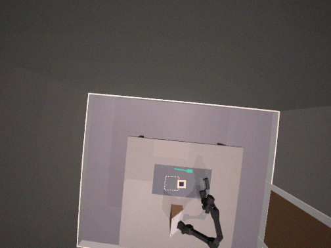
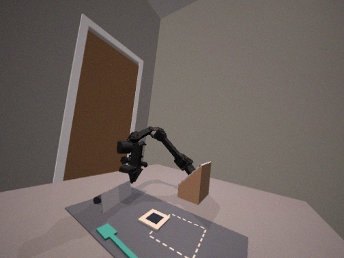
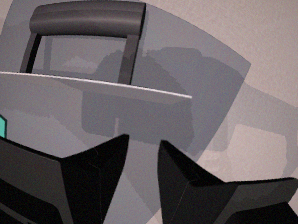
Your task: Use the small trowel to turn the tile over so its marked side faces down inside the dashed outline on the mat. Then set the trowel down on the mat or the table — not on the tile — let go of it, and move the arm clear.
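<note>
The tile (image 1: 181, 184) (image 2: 156, 218) lies flat on the grey mat (image 1: 158, 187) (image 2: 228, 244), its dark square mark facing up. It overlaps one side of the dashed outline (image 1: 165, 184) (image 2: 205, 229). A teal tool (image 1: 190, 170) (image 2: 106, 231) with a square blade and thin handle lies along the mat's edge; its edge shows in the wrist view (image 3: 3, 127). A pale thin plate (image 2: 116, 197) with a black bar handle (image 3: 87, 19) stands on edge on the mat. I cannot tell which tool is the trowel. My gripper (image 2: 134, 181) (image 3: 144, 143) is partly open and empty, above the plate's top edge.
A brown wedge-shaped block (image 1: 176, 210) (image 2: 194, 191) with a white sloping face stands on the table (image 1: 141, 203) (image 2: 269, 211) beside the arm's base. The arm reaches around to the mat's far end from the outline. The upright plate stands close below the fingers.
</note>
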Robot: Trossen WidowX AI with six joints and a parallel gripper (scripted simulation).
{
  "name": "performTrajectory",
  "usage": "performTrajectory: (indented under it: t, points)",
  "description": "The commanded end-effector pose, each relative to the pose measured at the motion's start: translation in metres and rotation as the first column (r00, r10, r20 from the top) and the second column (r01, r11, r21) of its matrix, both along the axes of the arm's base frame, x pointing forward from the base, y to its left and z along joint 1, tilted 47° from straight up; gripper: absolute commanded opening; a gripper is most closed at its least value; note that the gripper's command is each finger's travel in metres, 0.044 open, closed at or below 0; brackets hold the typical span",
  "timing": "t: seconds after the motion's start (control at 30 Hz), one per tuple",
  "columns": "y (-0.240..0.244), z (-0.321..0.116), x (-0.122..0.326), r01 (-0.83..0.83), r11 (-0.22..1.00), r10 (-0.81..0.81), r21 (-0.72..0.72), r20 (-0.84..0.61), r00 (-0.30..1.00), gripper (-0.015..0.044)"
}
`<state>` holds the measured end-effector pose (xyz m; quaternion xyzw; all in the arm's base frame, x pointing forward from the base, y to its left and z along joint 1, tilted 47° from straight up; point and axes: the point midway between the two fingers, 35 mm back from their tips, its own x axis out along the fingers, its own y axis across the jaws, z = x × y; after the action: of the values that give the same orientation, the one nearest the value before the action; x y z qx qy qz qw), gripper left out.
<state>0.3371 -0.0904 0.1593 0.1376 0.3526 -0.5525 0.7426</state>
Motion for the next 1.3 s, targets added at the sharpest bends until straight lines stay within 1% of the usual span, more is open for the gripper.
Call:
performTrajectory:
  t: [0.0,0.57,0.77,0.97,1.13,1.27]
  points:
    - [0.005,-0.010,-0.005,0.003,1.000,-0.003,-0.002,0.001,1.000,0.0100]
    - [0.011,-0.039,-0.013,0.003,1.000,-0.003,-0.001,0.000,1.000,0.0100]
    - [0.011,-0.032,-0.011,-0.001,1.000,0.001,0.001,-0.001,1.000,0.0100]
    - [0.028,-0.011,-0.016,0.003,1.000,-0.003,-0.002,0.000,1.000,0.0100]
    - [0.029,-0.010,-0.015,-0.001,1.000,0.001,-0.003,-0.003,1.000,0.0100]
    - [0.024,-0.004,-0.011,-0.074,0.997,0.072,-0.012,-0.081,0.994,0.0100]
